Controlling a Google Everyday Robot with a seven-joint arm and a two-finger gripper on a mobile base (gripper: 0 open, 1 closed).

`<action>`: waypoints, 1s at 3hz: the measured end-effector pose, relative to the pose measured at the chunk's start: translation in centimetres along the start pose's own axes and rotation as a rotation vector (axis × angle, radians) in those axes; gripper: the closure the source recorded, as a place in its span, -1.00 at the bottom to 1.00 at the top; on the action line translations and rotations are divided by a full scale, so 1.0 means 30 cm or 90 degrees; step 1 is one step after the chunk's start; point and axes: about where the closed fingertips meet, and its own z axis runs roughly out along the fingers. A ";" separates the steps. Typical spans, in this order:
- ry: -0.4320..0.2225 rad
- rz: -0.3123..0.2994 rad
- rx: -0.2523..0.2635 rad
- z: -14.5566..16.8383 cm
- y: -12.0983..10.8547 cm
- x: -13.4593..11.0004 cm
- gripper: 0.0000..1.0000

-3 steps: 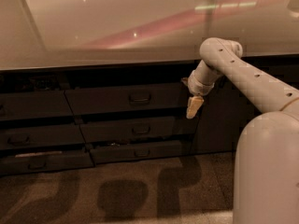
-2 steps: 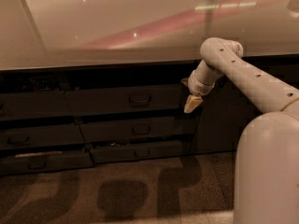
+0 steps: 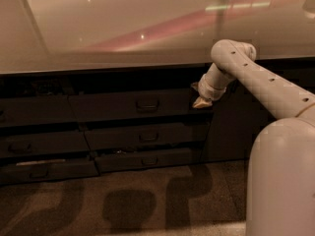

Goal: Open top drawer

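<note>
The top drawer (image 3: 133,104) is a wide dark front under the pale counter, with a small dark pull (image 3: 147,103) at its middle. It stands slightly proud of the cabinet face. My gripper (image 3: 201,102) hangs from the white arm at the drawer's right end, level with the front and well right of the pull. Its pale tips point down and left.
Two slimmer drawers (image 3: 147,136) (image 3: 145,160) sit below the top one, each with a like pull. More drawers (image 3: 37,141) stand at the left. A plain dark door (image 3: 231,127) is behind my arm. The pale counter (image 3: 123,28) overhangs above. My white base (image 3: 283,181) fills the lower right.
My gripper has closed most of the way and stayed in place, level with the top drawer's right end. The drawers have not visibly moved.
</note>
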 end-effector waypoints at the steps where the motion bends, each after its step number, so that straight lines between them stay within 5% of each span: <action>1: 0.000 0.000 0.000 0.001 0.000 0.000 1.00; 3: 0.000 0.000 0.000 -0.023 -0.003 -0.007 1.00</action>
